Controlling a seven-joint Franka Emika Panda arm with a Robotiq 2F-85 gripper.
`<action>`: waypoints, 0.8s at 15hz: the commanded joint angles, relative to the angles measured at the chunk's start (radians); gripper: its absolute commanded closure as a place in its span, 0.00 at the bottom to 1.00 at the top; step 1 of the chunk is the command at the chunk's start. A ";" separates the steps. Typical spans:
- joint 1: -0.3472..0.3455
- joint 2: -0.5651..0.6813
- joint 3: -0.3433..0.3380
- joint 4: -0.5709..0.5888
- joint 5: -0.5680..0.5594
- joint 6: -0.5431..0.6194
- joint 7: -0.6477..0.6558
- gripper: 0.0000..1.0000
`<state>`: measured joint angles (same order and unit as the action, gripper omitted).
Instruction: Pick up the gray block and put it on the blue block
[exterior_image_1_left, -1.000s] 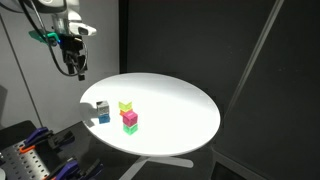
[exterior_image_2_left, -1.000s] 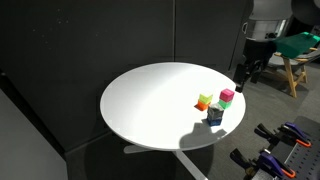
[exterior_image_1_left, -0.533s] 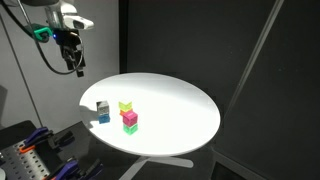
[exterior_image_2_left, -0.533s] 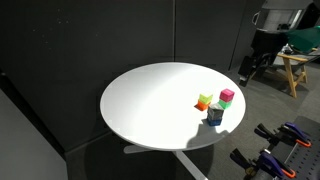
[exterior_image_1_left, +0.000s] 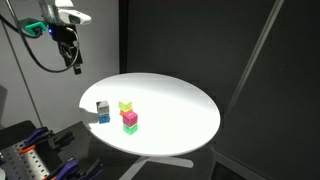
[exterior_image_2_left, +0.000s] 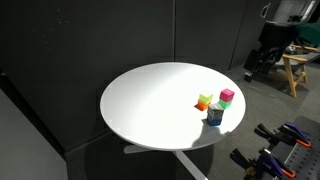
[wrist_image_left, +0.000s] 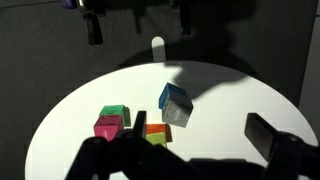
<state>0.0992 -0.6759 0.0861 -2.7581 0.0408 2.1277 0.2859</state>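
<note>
Two fingers of my claw (exterior_image_1_left: 77, 68) stand spread and empty, high off the left edge of the round white table (exterior_image_1_left: 180, 110). Rightward, the small pale gray cube (exterior_image_1_left: 102, 105) sits atop the small blue cube (exterior_image_1_left: 103, 117). Placement appears complete; the claw is already clear of that stack.

**Lab or workshop corner, screened in black**

Laid out like a test bench: round white pedestal table (exterior_image_1_left: 175, 100) closed in by matte black backdrop panels (exterior_image_1_left: 200, 40). Close by, a rack of hand tools with red and blue grips (exterior_image_2_left: 283, 137) (clamps, by the look). Behind, a plain wooden chair (exterior_image_2_left: 297, 72). Nothing domestic in sight.
</note>
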 joint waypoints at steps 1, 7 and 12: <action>-0.019 -0.039 -0.003 -0.002 0.026 -0.035 -0.031 0.00; -0.023 -0.019 0.013 0.002 0.024 -0.044 -0.026 0.00; -0.023 -0.019 0.011 0.002 0.025 -0.049 -0.029 0.00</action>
<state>0.0946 -0.6935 0.0801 -2.7581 0.0534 2.0823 0.2678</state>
